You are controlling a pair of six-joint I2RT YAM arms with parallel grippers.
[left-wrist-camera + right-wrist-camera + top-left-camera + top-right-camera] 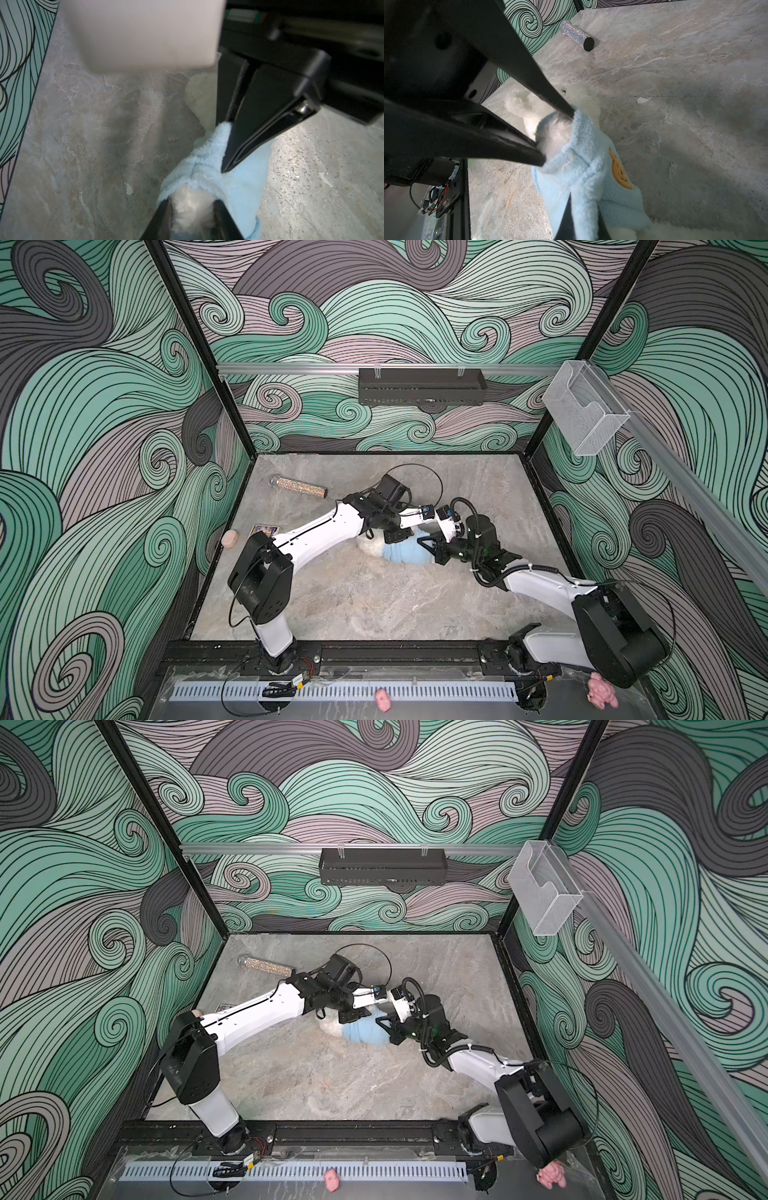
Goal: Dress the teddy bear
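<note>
The teddy bear (368, 546) (330, 1026) lies mid-table, fluffy and white, its head (583, 95) clear of a light blue fleece garment (405, 556) (591, 176) with an orange smiley patch (619, 170). My left gripper (193, 204) (558, 137) has its fingertips at the rim of one garment opening. White fur fills the gap between them. My right gripper (581, 209) (225, 166) is shut on a fold of the blue garment (239, 187), close beside the left one. White fur of the bear (675, 232) shows beyond the hem.
A glittery tube (298, 486) (577, 38) lies at the back left. A pale round thing (229, 538) and a card (265, 529) sit near the left wall. Pink plush toys (383, 699) (600, 695) rest on the front ledge.
</note>
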